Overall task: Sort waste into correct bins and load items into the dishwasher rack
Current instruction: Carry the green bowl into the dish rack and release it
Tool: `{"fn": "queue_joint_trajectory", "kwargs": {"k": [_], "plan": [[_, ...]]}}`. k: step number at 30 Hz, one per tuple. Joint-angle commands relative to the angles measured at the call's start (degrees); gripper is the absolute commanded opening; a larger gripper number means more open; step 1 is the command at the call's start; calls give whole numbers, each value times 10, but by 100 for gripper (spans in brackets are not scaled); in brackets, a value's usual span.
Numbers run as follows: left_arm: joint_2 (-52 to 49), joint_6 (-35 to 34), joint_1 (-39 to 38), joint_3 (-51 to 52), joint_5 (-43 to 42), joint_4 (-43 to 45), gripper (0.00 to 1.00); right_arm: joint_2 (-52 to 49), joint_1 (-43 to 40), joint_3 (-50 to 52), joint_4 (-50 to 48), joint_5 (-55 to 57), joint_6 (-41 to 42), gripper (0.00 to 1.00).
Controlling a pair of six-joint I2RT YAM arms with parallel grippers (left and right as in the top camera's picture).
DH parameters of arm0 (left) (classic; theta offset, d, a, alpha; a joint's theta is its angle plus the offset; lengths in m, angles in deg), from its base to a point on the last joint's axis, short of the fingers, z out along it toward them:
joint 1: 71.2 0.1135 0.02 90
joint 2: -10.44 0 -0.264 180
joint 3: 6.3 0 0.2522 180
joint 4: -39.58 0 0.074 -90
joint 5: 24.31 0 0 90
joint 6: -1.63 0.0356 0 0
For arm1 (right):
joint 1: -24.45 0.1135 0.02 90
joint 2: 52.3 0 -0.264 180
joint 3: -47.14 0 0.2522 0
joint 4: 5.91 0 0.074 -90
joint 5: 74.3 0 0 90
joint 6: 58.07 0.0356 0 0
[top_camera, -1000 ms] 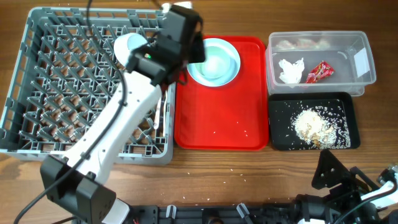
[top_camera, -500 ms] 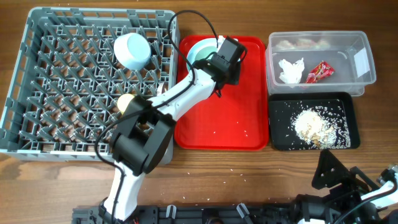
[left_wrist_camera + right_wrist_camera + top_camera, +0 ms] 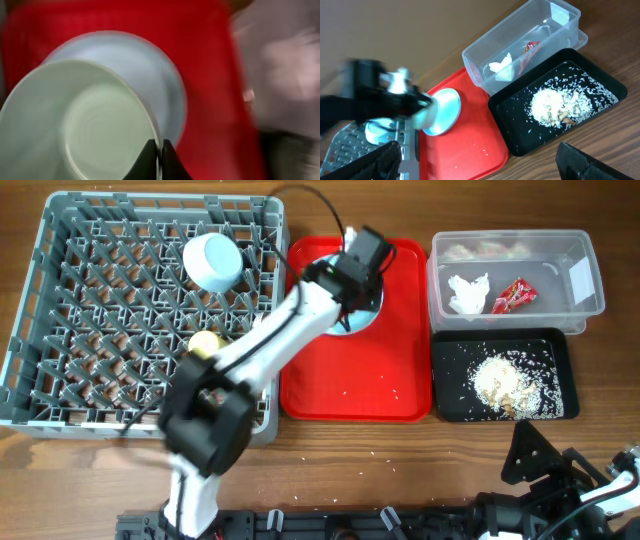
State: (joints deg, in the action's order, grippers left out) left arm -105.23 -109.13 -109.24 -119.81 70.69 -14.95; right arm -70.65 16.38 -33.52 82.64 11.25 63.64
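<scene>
My left gripper is shut on the rim of a pale blue bowl, over the red tray; in the overhead view the gripper hides the bowl. A pale blue plate lies under the bowl on the tray; its edge shows in the overhead view. A second bowl sits upside down in the grey dishwasher rack, with the yellow cup. Napkin and red wrapper lie in the clear tub. Rice crumbs lie in the black tray. My right gripper is open and empty. Fork and spoon are out of view.
The red tray sits between the rack and the two bins, with a few stray crumbs on it. The right arm is held up at the table's front right edge. A few crumbs lie on the wood in front of the tray.
My left arm swung from the rack's edge onto the red tray and shut on the bowl's rim. The bowl now tilts off the plate. The right arm has not moved.
</scene>
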Motion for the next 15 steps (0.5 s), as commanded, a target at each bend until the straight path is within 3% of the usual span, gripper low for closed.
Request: {"fn": "queue_joint_trajectory", "kwargs": {"k": [1,2,5,7,10,13,15], "plan": [[195,-16,26,-79,-142,-66,4,6,-3,-1,-1,-1,4,100],[268,-26,73,-80,-235,-117,4,6,-3,-1,-1,-1,4,100],[317,-19,215,-79,-395,-219,4,6,-3,-1,-1,0,4,100],[292,23,320,-68,-571,-263,4,6,-3,-1,-1,0,4,100],[209,90,393,-22,-744,-289,4,6,-3,-1,-1,0,4,100],[108,149,426,35,-832,-293,4,6,-3,-1,-1,0,4,100],[50,173,446,48,-832,-292,4,6,-3,-1,-1,0,4,100]]}}
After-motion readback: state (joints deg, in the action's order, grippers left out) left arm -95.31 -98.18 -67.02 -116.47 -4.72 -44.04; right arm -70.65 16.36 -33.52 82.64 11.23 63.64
